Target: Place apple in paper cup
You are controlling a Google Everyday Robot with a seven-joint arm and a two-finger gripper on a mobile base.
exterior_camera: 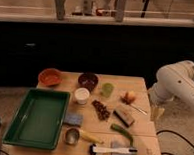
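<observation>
The apple (129, 97) is small, round and orange-red, and lies on the wooden table (146, 140) at the back right. The white paper cup (81, 95) stands upright near the table's middle, left of the apple, with a light green cup (107, 89) between them. My gripper (157, 113) hangs from the white arm (177, 83) at the table's right edge, right of the apple and apart from it. It points down and nothing shows in it.
An orange bowl (50, 77) and a dark bowl (88, 81) stand at the back. A green tray (38, 117) fills the left. A dark brownish cluster (101, 110), a block (124, 115), a blue sponge (73, 119), a steel cup (72, 135), a green vegetable (121, 132) and a brush (113, 150) lie nearer.
</observation>
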